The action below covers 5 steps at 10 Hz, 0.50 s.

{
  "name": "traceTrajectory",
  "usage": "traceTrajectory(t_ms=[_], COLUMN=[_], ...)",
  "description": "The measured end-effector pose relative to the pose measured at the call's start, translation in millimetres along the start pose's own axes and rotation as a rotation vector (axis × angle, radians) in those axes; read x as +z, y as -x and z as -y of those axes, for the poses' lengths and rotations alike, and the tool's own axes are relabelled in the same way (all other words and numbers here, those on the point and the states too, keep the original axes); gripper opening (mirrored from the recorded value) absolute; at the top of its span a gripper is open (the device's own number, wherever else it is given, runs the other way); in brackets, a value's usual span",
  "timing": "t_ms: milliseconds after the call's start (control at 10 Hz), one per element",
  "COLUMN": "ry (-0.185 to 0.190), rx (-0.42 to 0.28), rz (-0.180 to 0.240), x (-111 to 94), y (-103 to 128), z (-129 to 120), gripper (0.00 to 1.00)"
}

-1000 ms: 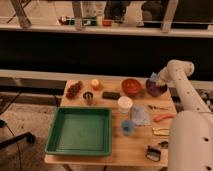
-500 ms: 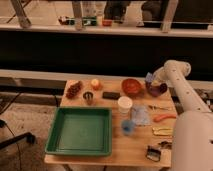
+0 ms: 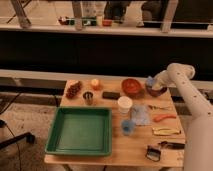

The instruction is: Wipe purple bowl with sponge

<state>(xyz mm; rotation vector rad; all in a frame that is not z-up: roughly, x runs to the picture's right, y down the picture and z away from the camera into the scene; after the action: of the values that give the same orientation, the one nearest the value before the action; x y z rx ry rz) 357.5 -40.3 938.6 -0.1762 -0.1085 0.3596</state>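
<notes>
The purple bowl [image 3: 157,92] sits at the back right of the wooden table [image 3: 135,150]. My gripper [image 3: 151,83] hangs from the white arm [image 3: 180,80] at the bowl's left rim, just above it. A small light-blue sponge [image 3: 149,80] sits in the gripper's tip, over the bowl's left edge. The inside of the bowl is mostly hidden behind the gripper.
A red-orange bowl [image 3: 131,86] stands just left of the purple bowl. A white cup [image 3: 124,105], blue cloth [image 3: 140,115] and blue cup [image 3: 128,127] lie in front. A green tray [image 3: 80,131] fills the front left. Small tools [image 3: 164,118] lie along the right edge.
The gripper with the sponge has shifted slightly left at the purple bowl's rim. Nothing else on the table has moved.
</notes>
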Motion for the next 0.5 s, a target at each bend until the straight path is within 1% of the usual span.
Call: traceTrajectory(t_ms=[200,500], ry=[0.007,0.012], rx=[0.003,0.02], rz=[-0.002,-0.02], x=[-10,-12], y=[-2,-14], z=[-7,-10], gripper=[0.0,0.0])
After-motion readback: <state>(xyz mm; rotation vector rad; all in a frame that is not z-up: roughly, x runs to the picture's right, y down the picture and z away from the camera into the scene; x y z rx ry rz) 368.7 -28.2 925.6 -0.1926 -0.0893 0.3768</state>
